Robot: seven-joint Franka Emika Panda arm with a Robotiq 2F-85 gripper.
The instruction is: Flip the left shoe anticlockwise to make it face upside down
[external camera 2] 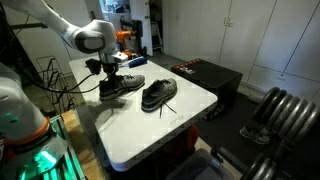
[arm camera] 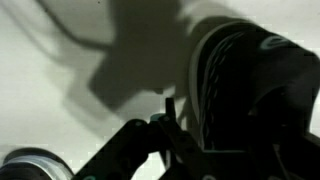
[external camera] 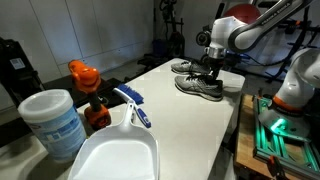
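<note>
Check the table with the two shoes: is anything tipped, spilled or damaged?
Nothing stands out. The gripper hangs over one shoe; it and the other shoe both stand sole-down on the table. No spill or damage shows.

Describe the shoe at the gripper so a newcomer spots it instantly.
Start at the white table, which holds two matching dark mesh shoes with white soles. The target shoe sits at the gripper, on the robot arm's side; its twin lies apart with nothing over it.

The dark, white-soled left shoe point(external camera 2: 124, 86) stands sole-down.
</note>
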